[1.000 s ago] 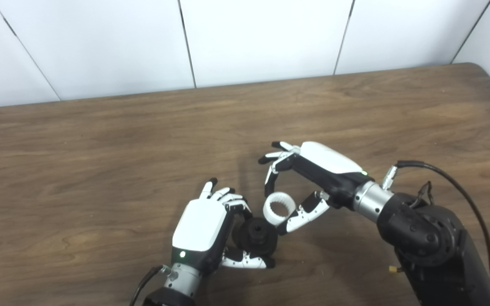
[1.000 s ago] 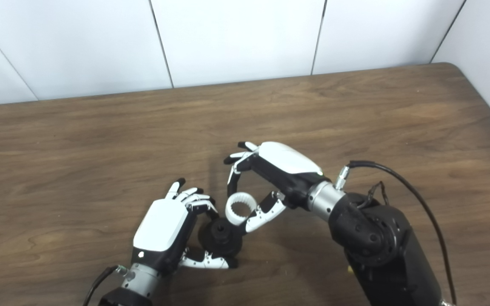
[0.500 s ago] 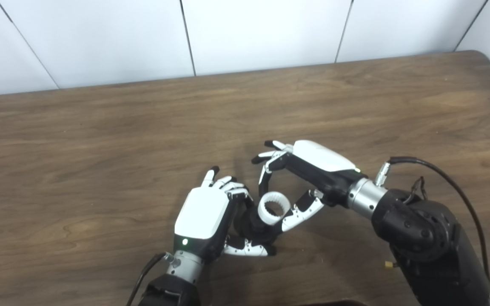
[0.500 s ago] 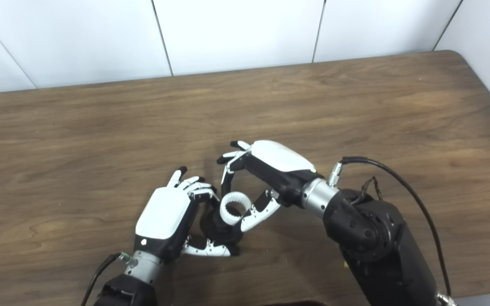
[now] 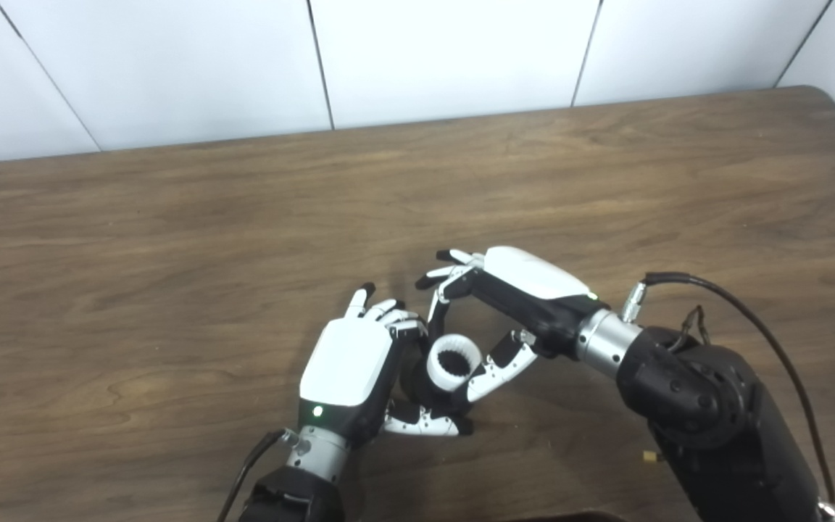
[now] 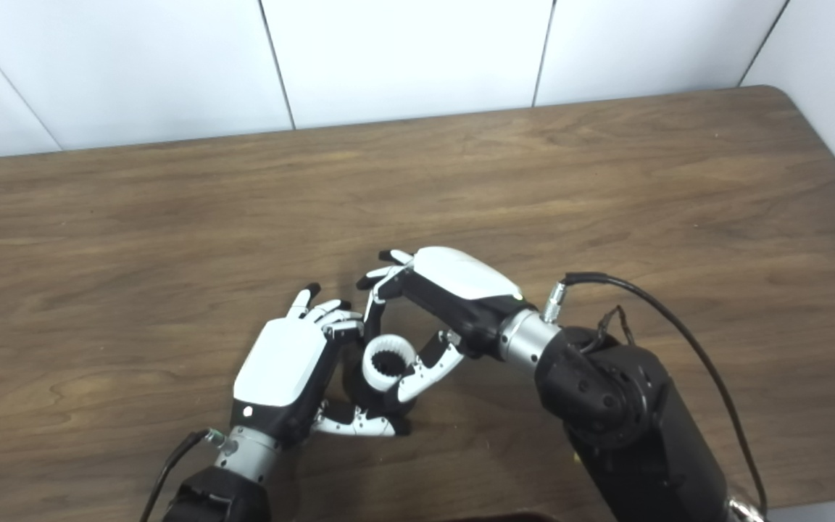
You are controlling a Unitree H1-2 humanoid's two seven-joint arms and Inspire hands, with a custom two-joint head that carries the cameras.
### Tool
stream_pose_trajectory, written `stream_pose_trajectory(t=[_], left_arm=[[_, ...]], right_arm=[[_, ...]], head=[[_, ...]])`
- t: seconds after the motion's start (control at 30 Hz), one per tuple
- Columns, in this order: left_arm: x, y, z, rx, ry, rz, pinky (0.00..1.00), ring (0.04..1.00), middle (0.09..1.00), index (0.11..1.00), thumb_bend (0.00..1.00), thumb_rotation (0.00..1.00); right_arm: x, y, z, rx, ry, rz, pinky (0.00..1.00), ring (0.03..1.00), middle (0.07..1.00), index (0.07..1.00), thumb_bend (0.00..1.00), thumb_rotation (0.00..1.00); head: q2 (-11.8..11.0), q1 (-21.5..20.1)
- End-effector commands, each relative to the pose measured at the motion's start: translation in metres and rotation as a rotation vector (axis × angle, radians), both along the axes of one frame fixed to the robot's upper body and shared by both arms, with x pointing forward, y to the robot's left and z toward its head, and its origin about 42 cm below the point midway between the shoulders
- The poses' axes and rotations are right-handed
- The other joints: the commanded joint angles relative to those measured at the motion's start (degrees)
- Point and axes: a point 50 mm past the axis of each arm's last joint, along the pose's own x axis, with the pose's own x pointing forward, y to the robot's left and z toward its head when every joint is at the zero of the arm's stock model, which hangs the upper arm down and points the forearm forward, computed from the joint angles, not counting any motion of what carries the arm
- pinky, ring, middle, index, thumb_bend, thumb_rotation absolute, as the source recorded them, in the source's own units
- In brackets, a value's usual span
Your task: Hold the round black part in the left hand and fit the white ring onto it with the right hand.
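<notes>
My left hand (image 5: 349, 373) is shut on the round black part (image 5: 428, 391) and holds it just above the table near the front edge. The part is mostly hidden by the ring and fingers. My right hand (image 5: 512, 304) is shut on the white toothed ring (image 5: 454, 359), pinched between a finger and the thumb. The ring sits directly over the black part, and the part's dark hub shows through the ring's hole. The same shows in the right eye view, with the ring (image 6: 388, 365) over the part (image 6: 359, 388).
The brown wooden table (image 5: 171, 239) has a rounded far right corner and a white panelled wall (image 5: 425, 58) behind it. The black right forearm (image 5: 700, 406) with its cable (image 5: 744, 312) fills the lower right.
My right hand has moved left and down with the ring, from beside the black part to over it. My left hand has stayed in place. The camera tilted slightly.
</notes>
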Motion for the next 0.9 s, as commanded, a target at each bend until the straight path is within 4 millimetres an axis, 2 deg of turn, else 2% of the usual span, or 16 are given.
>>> stream_pose_trajectory(t=[0.0,0.87], left_arm=[[0.0,-0.002,0.003,0.004,-0.01,0.0,1.0,0.856,0.741,0.484,0.52,0.06],[0.0,-0.007,0.006,-0.007,-0.011,0.001,1.0,0.856,0.739,0.484,0.52,0.06]], right_arm=[[0.002,0.002,0.011,0.015,-0.078,0.007,1.0,0.99,0.856,0.484,0.52,0.13],[0.002,0.002,0.0,-0.003,-0.054,0.011,1.0,1.0,0.86,0.485,0.52,0.13]], head=[[0.0,-0.1],[0.2,0.8]])
